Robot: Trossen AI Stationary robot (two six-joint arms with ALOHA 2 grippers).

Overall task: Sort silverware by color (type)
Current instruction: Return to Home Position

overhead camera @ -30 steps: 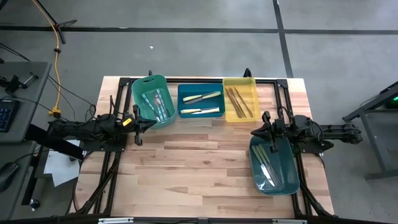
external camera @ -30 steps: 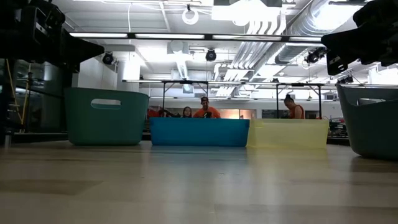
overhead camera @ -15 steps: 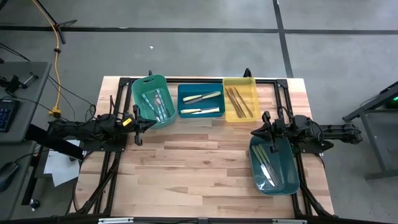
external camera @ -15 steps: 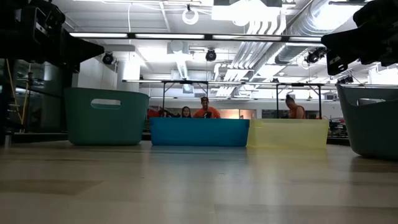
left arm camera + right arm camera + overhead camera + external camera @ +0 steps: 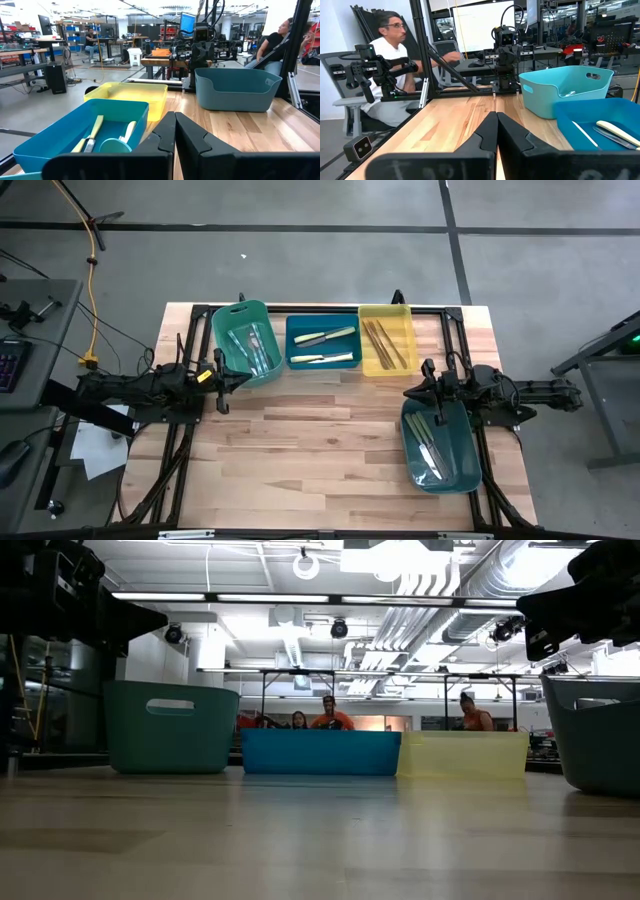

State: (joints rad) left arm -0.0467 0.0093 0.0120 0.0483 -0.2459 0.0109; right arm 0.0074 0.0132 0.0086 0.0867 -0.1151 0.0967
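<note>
Jaws left and right clenched, empty; silverware [image 5: 325,338] lies in bins [image 5: 322,317], apart from them

In the low view the walls of the green bin [image 5: 170,725], blue bin [image 5: 320,752] and yellow bin [image 5: 465,754] hide the silverware [image 5: 325,337] lying inside them, and the teal bin [image 5: 598,735] is cut off by the right edge. From above, the clear utensils [image 5: 252,348] in the green bin are too small and faint to count.
</note>
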